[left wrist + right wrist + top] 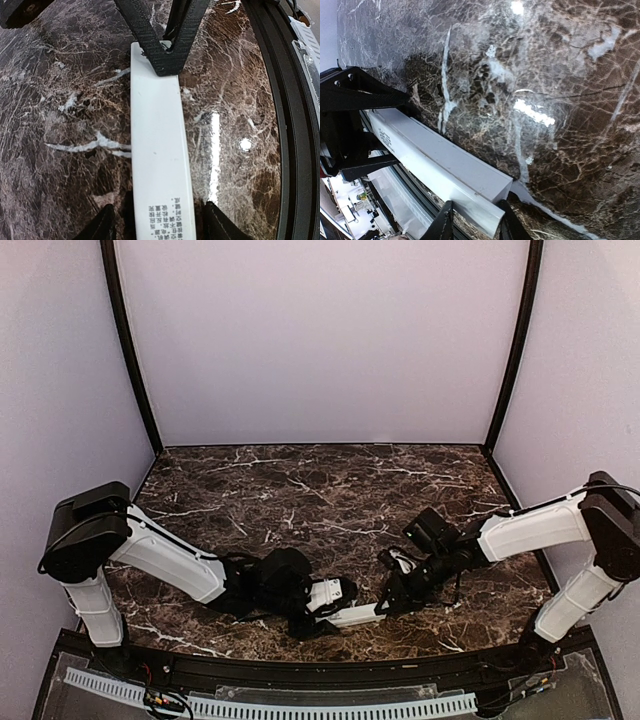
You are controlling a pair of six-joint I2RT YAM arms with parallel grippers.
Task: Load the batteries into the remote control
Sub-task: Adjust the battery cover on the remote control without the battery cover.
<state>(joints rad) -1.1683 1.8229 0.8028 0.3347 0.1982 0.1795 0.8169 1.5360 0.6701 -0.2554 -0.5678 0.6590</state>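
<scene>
Top external gives you the remote control [355, 616] close to the near edge of the marble table [330, 490], about midway along that edge, with one gripper at each end of it. Your left gripper [318, 623] is at the end slightly closer to that edge, and your right gripper [388, 605] is at the end slightly farther from it.

In the left wrist view the white bar runs straight away from the camera, parallel to the black rail [280, 125] along the near edge. The left fingers [107, 226] stand on either side of its printed end. They are not pressing it.

The right wrist view shows the right fingers [445, 222] opening at the bar's plain end.
</scene>
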